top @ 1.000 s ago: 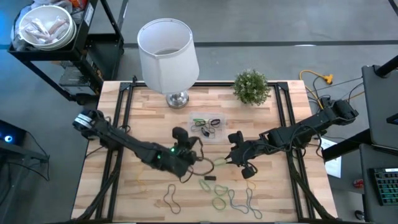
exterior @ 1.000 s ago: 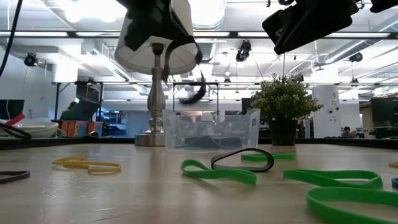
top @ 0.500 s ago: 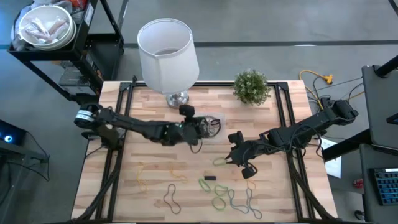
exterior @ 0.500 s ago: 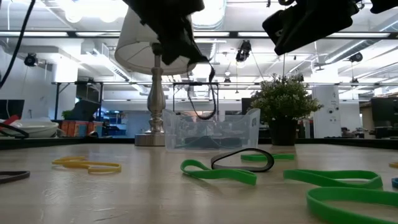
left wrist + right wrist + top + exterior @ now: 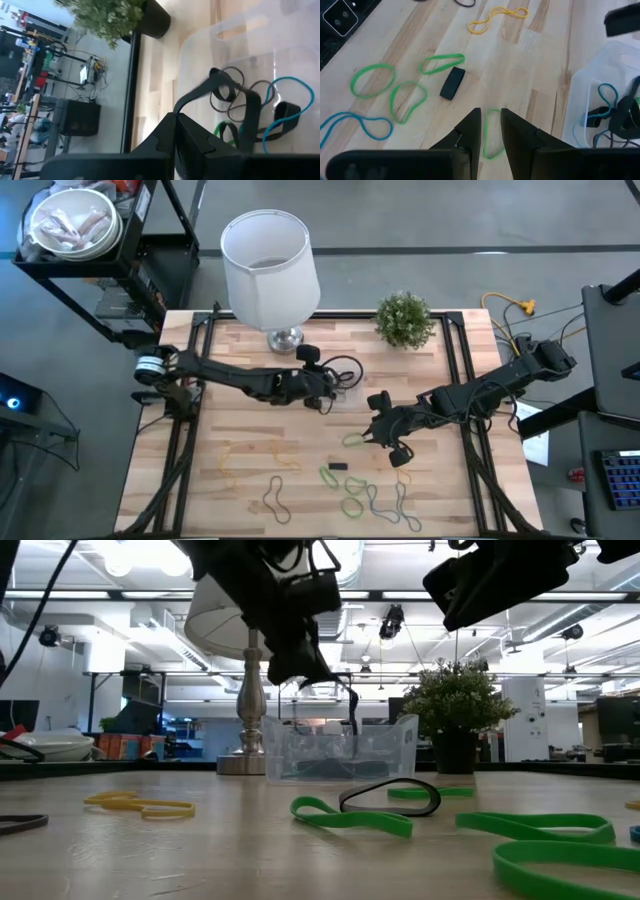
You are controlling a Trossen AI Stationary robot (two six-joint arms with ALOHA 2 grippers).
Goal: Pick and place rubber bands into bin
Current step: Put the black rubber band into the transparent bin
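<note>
The bin [image 5: 338, 388], a small clear tub, stands mid-table in front of the lamp, with teal, green and grey rubber bands [image 5: 280, 112] inside it. My left gripper [image 5: 326, 384] is above the bin, shut on a black rubber band [image 5: 235, 95]. My right gripper [image 5: 491, 131] hovers nearly shut to the bin's right and nearer, over a green band [image 5: 491, 135] that lies flat on the table. More loose bands in green [image 5: 352, 502], yellow [image 5: 250, 460], brown and blue lie near the table's front edge. My left gripper pinches one end of the black band's loop [image 5: 176, 114] between its two fingertips. The fingers slant down, coming from the table's left. The rest of the loop [image 5: 350, 705] hangs slack below them, clear of the table, over the bin's open top.
A lamp with a big white shade [image 5: 268, 265] stands at the far edge just behind the bin, and a potted plant [image 5: 404, 320] stands to its right. A small black piece [image 5: 337, 467] lies among the loose bands. A cart with a white bowl [image 5: 72, 225] stands beyond the far left corner.
My left gripper has swung from the table's near middle toward the far edge and a little right, carrying the black band. The band now dangles over the bin. The gripper has stayed shut.
</note>
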